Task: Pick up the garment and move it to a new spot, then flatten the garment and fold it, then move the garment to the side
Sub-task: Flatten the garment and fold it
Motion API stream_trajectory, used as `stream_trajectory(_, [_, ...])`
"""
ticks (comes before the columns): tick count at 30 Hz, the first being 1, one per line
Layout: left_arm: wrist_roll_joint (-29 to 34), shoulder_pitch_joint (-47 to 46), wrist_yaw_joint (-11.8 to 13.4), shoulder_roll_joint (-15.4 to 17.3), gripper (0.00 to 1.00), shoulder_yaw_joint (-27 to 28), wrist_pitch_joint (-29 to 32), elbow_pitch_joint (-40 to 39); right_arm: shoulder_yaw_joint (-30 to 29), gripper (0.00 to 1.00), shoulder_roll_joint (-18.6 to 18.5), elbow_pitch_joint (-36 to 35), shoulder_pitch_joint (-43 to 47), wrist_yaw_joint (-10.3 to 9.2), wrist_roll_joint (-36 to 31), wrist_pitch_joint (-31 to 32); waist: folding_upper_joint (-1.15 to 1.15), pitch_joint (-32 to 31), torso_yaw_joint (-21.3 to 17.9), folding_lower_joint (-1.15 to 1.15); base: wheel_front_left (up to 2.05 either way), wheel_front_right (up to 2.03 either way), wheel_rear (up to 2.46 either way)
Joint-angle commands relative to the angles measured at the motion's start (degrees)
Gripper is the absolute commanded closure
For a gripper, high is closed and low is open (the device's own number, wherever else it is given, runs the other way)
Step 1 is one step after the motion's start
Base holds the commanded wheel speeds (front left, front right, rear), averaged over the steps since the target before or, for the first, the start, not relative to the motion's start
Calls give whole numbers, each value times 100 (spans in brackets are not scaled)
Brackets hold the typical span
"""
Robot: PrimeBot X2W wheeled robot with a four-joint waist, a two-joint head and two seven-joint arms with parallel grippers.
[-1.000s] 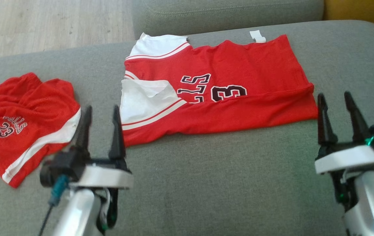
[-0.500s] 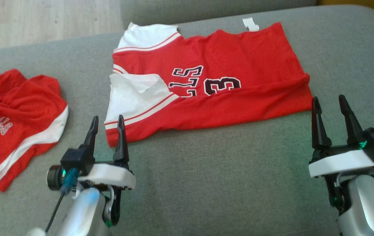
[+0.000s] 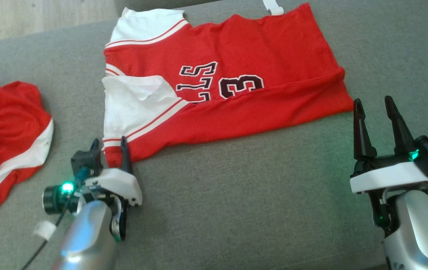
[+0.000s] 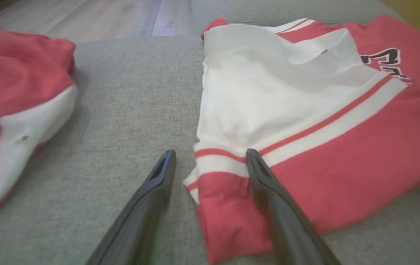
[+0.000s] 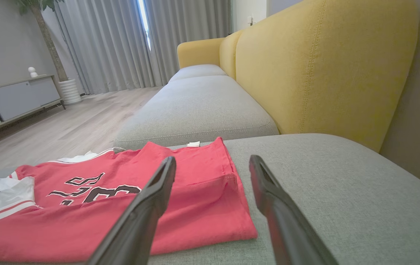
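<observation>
The jersey lay partly folded on the grey sofa cushion, its long edge toward you and its white sleeve panel doubled over at the left end. Your left gripper stood with jaws wide, straddling the near-left corner. In the left wrist view one finger was over bare cushion and the other over the red hem; contact could not be told. Your right gripper was likewise spread and empty, just off the near-right corner, clear of the cloth.

Handling, judged: thin knit, light and limp. It would sag and drag, and the stacked layers could slide apart. Take it at the two near corners, pinching every layer through the stitched hem.

Surroundings: red shorts lay bunched well to the left, apart from the jersey. Keep the left arm's sweep off them. A yellow backrest rose beyond the right end. The soft cushion might catch low fingertips.
</observation>
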Motion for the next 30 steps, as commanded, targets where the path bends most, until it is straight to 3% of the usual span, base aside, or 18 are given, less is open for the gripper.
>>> stream_trajectory(1, [21,-199,-48,121,0,112,132,48,102,0,36,-210,-174,-4,42,-37,0,30,-43,0,0,0,0])
stream_trajectory(7, [-10,-280,-321,51,0,-145,679,485,59,0,71,-214,-210,-4,71,-37,0,21,-103,0,0,0,0])
stream_trajectory(8, [-17,-283,-384,38,4,-195,770,529,54,0,74,-205,-221,-4,72,-37,0,14,-102,0,0,0,0])
stream_trajectory(9, [-24,-289,-437,24,74,-239,829,549,49,0,77,-193,-231,-4,70,-37,0,4,-98,0,0,0,0])
stream_trajectory(10, [-29,-294,-480,12,100,-279,866,554,45,0,81,-172,-245,-4,65,-37,0,-8,-91,0,0,0,0])
stream_trajectory(15, [-97,-311,-589,-30,100,-344,630,335,-81,0,96,126,-339,-4,-37,67,0,-123,-15,0,0,0,0])
stream_trajectory(21, [-39,-343,-747,-13,100,-421,-252,-307,-493,0,198,723,-618,-4,-315,701,0,-252,128,0,0,0,0])
stream_trajectory(30, [53,-359,-687,29,100,-475,-555,-1092,-1108,0,340,1875,-1453,-4,-1016,1806,0,-133,343,0,0,0,0])
